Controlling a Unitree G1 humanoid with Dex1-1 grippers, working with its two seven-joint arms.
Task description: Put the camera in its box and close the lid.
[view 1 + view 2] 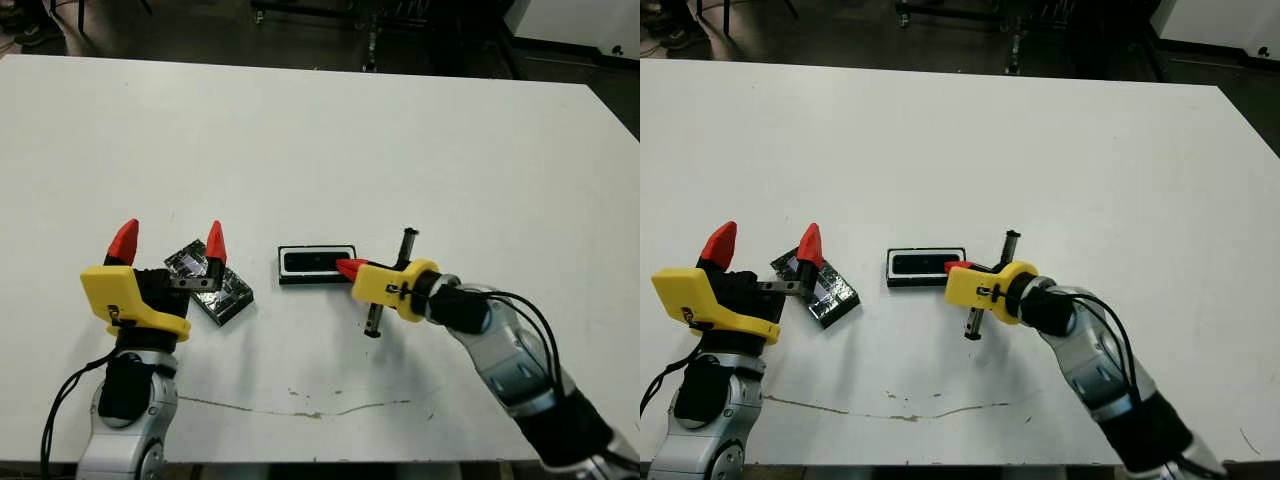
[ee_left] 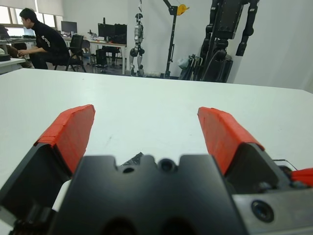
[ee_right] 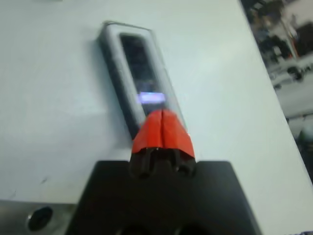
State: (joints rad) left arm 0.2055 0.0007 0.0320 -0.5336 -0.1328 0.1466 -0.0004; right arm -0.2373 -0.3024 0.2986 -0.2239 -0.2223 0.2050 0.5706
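The right gripper has its two red tips pressed flat together, holding nothing, and their point sits right at the right-hand end of the box. From the right wrist view the closed tips overlap the near end of that tray, though whether they actually touch it I cannot tell. The box lies flat on the white table, long side running left to right, black walls outside and a pale lining inside. The camera lies down in it, a dark slim bar filling the middle of the tray with the white lining showing all round it. The box has no cover on it. Off to the left, well apart from the tray, the lid lies flat on the table, turned at an angle, its glossy speckled top catching the light. The left gripper hangs over the lid's near-left part with its red fingers spread wide and nothing between them; one fingertip shows in front of the lid's far edge. In the left wrist view, past the far end of the table, a person sits at a desk, and some stands and equipment are further back in the room.
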